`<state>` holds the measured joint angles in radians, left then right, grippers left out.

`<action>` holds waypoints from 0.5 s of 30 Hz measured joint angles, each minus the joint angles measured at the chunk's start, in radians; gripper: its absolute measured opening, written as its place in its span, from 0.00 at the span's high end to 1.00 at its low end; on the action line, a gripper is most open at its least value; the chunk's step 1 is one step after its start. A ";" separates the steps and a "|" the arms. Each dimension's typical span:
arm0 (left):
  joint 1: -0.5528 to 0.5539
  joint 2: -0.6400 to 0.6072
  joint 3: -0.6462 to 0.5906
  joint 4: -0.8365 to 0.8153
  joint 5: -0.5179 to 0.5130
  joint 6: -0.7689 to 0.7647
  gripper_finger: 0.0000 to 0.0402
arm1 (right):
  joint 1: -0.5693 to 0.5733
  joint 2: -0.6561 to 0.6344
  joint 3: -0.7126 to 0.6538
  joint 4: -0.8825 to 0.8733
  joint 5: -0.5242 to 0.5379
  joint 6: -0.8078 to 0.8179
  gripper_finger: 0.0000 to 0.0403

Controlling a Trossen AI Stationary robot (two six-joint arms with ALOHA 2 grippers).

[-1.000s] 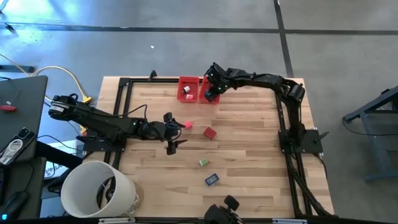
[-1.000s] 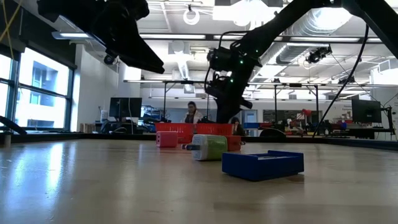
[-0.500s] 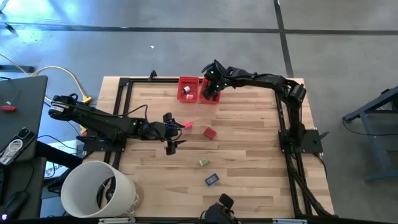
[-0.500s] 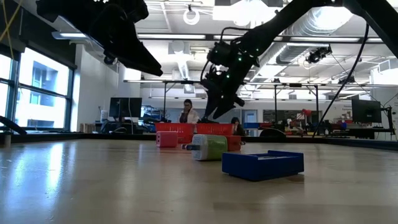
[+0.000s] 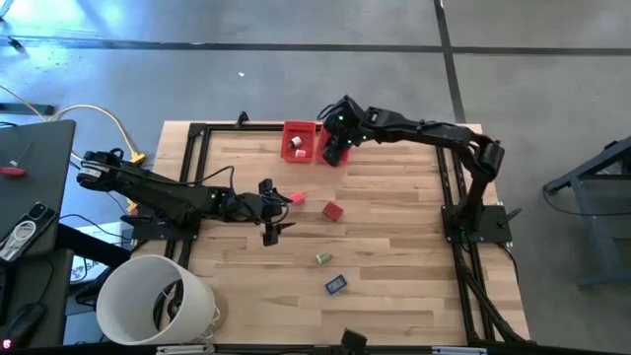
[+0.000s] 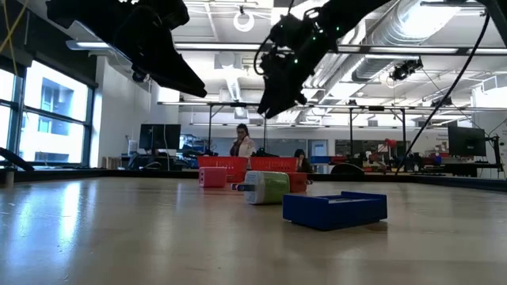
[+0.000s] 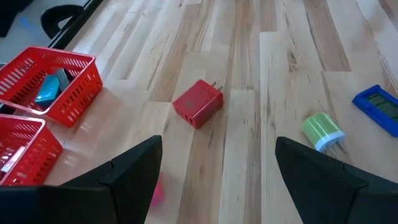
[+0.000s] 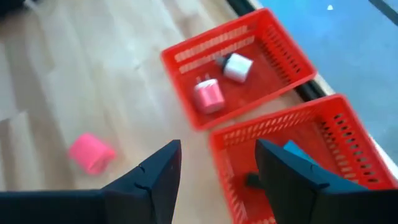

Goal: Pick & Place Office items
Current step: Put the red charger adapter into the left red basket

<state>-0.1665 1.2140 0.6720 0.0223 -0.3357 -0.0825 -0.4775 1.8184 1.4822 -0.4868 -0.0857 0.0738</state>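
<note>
Right gripper (image 5: 333, 148) risen above bins; pink piece (image 8: 91, 152) beyond spread fingers (image 8: 152, 180).

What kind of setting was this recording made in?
Probably a large open robotics lab or workshop. The low view shows exposed ceiling ducts, rows of monitors and a person at benches behind the wooden table; the high view shows a bare concrete floor around it.

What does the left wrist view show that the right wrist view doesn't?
Only the left wrist view shows the red charger, green piece and blue piece on the table, past the open left gripper. Only the right wrist view shows a pink charger and a white piece inside one bin, past the open right gripper. Both show the two red bins.
</note>
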 joint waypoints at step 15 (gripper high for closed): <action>0.000 0.000 0.000 -0.023 0.001 -0.030 0.25 | 0.129 -0.022 0.000 -0.137 -0.047 -0.019 0.52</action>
<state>-0.1665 1.2140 0.6720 -0.0008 -0.3351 -0.1123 -0.3485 1.7966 1.4822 -0.6243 -0.1330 0.0547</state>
